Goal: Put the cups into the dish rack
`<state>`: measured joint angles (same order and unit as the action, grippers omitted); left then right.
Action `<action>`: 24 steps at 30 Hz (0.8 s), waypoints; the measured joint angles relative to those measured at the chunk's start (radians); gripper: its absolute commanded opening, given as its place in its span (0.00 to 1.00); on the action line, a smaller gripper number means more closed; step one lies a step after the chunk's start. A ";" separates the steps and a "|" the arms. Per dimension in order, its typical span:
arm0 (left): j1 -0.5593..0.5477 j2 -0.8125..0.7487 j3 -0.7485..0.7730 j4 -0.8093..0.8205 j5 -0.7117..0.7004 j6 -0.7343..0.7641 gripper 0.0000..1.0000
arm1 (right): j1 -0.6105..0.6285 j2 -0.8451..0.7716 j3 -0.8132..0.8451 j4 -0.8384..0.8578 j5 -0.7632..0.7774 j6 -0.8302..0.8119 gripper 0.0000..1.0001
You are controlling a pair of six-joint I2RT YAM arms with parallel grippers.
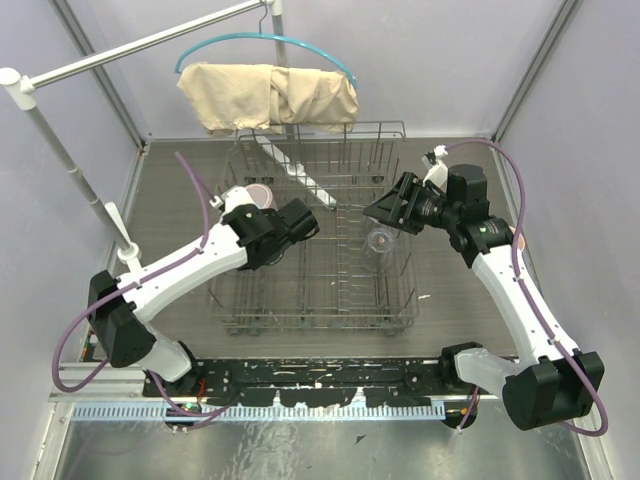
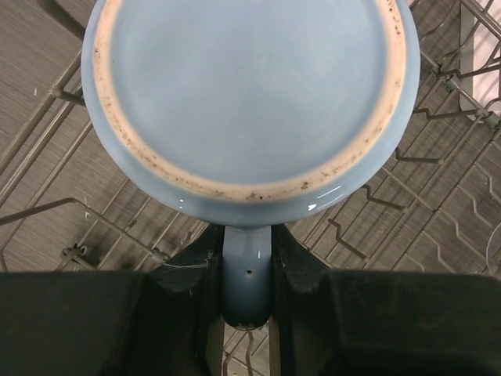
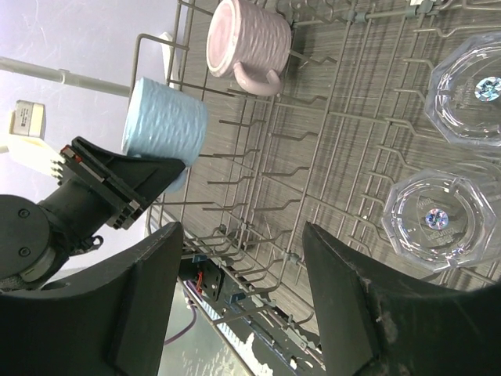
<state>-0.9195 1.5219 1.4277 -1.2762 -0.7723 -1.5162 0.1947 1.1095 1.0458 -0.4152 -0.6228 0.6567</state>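
The grey wire dish rack (image 1: pixel 318 322) stands mid-table. My left gripper (image 1: pixel 303 226) hangs over its left half, shut on the handle of the light blue mug (image 2: pixel 249 94), which is bottom-up above the rack wires (image 2: pixel 94 221). The right wrist view shows that mug (image 3: pixel 164 121) held at the rack's edge. The mauve-pink mug (image 1: pixel 258 193) sits in the rack's back left, also seen in the right wrist view (image 3: pixel 246 39). Two clear glass tumblers (image 3: pixel 470 86) (image 3: pixel 434 215) stand upside down in the right half. My right gripper (image 1: pixel 385 207) is open and empty above them. The peach-orange mug is partly in view at the far right, beside my right arm.
A beige cloth (image 1: pixel 270 95) on a teal hanger hangs behind the rack. A white pole stand (image 1: pixel 60 150) rises at the left. A white strip (image 1: pixel 290 165) lies in the rack's back. Upright tines (image 3: pixel 329 133) fill the rack floor.
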 measured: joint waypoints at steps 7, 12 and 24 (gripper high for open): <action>0.021 0.062 0.000 0.042 0.006 0.021 0.00 | 0.000 0.000 -0.007 0.010 -0.008 0.000 0.69; 0.024 0.090 0.000 0.048 0.011 0.023 0.00 | 0.000 0.000 -0.010 0.016 -0.009 0.000 0.68; 0.056 0.095 -0.006 0.049 0.012 0.014 0.00 | 0.000 0.023 -0.013 0.042 -0.019 0.000 0.68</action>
<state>-0.8639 1.6169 1.4220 -1.2270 -0.7601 -1.5024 0.1951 1.1320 1.0325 -0.3729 -0.6418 0.6563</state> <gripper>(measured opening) 0.277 0.685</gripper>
